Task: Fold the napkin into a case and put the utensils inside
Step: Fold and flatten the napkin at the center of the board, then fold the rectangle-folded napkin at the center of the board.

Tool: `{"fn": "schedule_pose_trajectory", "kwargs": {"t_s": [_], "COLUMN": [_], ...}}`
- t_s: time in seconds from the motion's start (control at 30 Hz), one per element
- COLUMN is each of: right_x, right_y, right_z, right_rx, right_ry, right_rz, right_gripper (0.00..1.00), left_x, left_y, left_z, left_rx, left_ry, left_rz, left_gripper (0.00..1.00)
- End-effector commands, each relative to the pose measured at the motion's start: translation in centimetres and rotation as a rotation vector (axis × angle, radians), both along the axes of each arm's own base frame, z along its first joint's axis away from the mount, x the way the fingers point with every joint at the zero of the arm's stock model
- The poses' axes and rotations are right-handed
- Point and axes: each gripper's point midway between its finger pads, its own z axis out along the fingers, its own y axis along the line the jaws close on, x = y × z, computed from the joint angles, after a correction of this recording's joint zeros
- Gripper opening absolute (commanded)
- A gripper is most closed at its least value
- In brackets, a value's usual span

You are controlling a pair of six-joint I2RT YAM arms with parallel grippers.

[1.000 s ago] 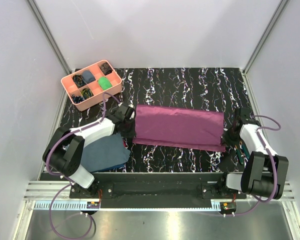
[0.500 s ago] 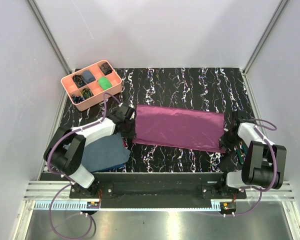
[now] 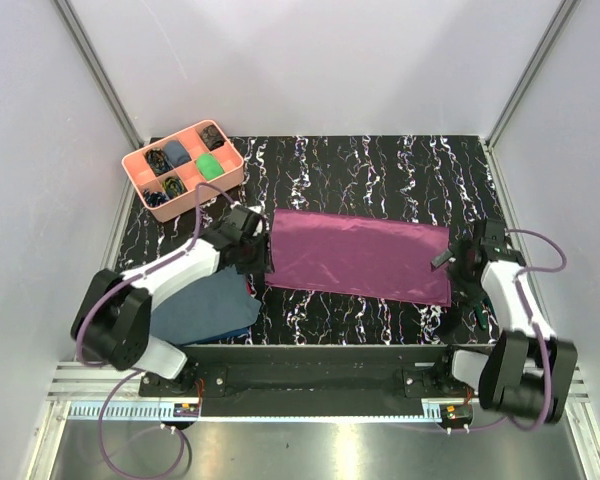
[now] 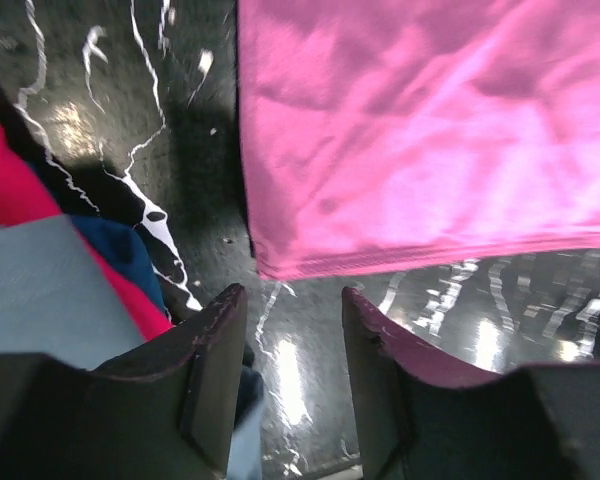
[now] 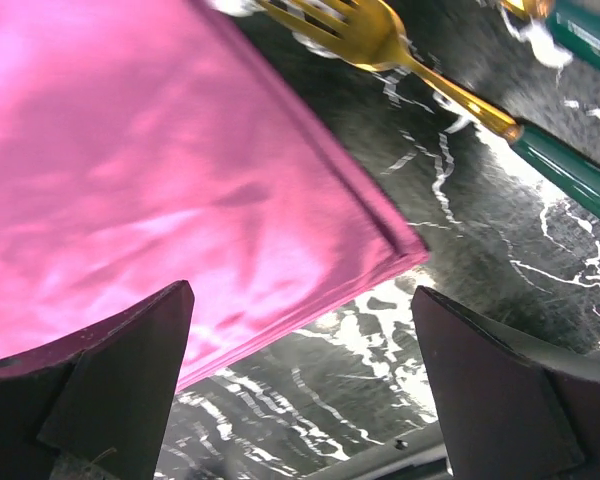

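Am watching napkin (image 3: 360, 255) lying folded flat on table (image 3: 380, 165), between left gripper (image 4: 290, 310) and right gripper (image 5: 300, 300). Both are standing spread, pinching nothing. Am judging cloth thin, soft, slippery; am advising hold at near corners.

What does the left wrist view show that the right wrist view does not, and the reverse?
Only the left wrist view: a red cloth and a slate-blue cloth at its left edge, and the open left gripper. Only the right wrist view: a golden fork with a dark green handle, and the open right gripper. Both: a corner of the folded plum napkin on the black marbled table.
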Motion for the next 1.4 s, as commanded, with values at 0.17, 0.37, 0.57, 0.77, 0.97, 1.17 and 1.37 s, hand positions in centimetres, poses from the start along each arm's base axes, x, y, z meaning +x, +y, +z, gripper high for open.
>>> {"fn": "schedule_pose_trajectory", "kwargs": {"t_s": [0.17, 0.37, 0.57, 0.77, 0.97, 1.17, 1.37], "right_x": [3.1, 3.2, 0.2, -1.6, -1.2, 2.7, 11.0], "right_y": [-0.1, 1.1, -0.4, -1.5, -1.6, -0.9, -0.3], "right_z": [4.9, 1.7, -2.0, -4.7, -3.7, 1.1, 4.9], "right_rx": [-0.034, 0.061, 0.007, -0.031, -0.034, -0.029, 0.008], "right_ry": [-0.206, -0.101, 0.044, 0.147, 0.123, -0.112, -0.340], "right_rz": [0.081, 0.092, -0.070, -0.184, -0.170, -0.012, 0.132], "right_gripper": [1.00, 0.40, 0.12, 0.11, 0.10, 0.27, 0.57], "left_x": [2.4, 3.9, 1.7, 1.5, 2.8, 5.5, 12.5], "left_y": [-4.9, -5.0, -2.7, -1.2, -1.8, -2.7, -5.5], "left_z": [5.2, 1.5, -3.2, -4.8, -0.4, 5.1, 6.6], "left_rx": [-0.249, -0.209, -0.132, -0.062, -0.113, -0.229, -0.439], "left_ry": [-0.052, -0.021, 0.040, 0.034, -0.058, -0.112, -0.127], "left_rz": [-0.079, -0.026, 0.028, 0.066, 0.068, 0.094, 0.149], "left_gripper": [0.25, 0.06, 0.04, 0.03, 0.08, 0.19, 0.12]}}
